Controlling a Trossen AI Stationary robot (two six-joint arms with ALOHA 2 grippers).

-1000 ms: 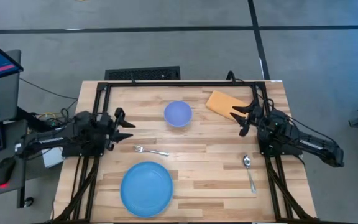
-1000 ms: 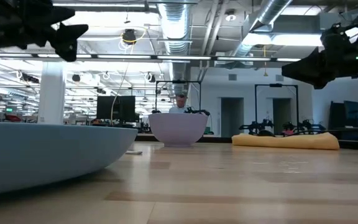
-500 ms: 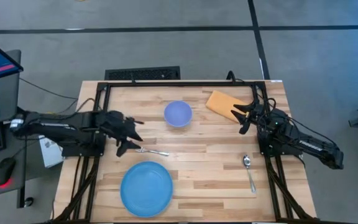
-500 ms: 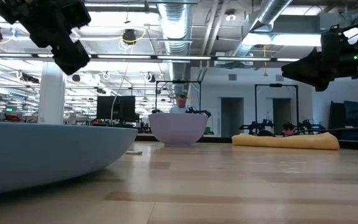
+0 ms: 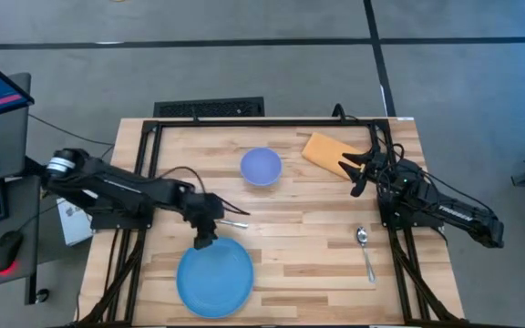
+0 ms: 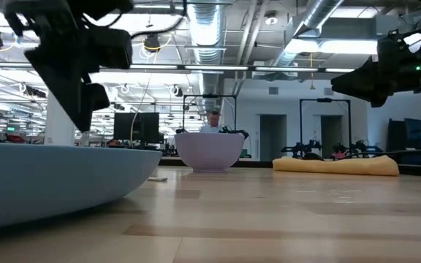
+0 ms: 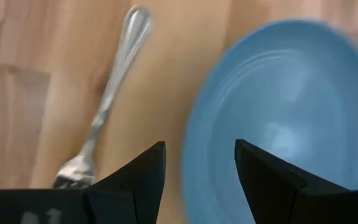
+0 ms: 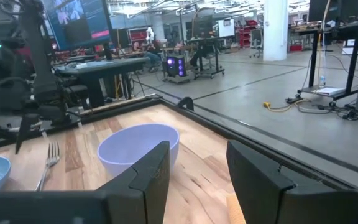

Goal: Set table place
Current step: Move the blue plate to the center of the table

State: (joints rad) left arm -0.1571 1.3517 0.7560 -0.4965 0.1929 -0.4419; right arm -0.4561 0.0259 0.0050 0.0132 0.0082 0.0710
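Left gripper (image 5: 205, 239), jaws parted, hovers above the round blue plate's (image 5: 215, 276) rim beside the silver metal fork (image 5: 222, 220); right gripper (image 5: 357, 173) is parted over the orange cloth (image 5: 322, 149); lavender bowl (image 5: 261, 167) sits empty.

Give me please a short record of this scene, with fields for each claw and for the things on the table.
left claw: open, over the far rim of the blue plate, beside the fork
right claw: open, over the orange pad, waiting
bowl: far middle, empty
spoon: right side, untouched
table: pale wood planks
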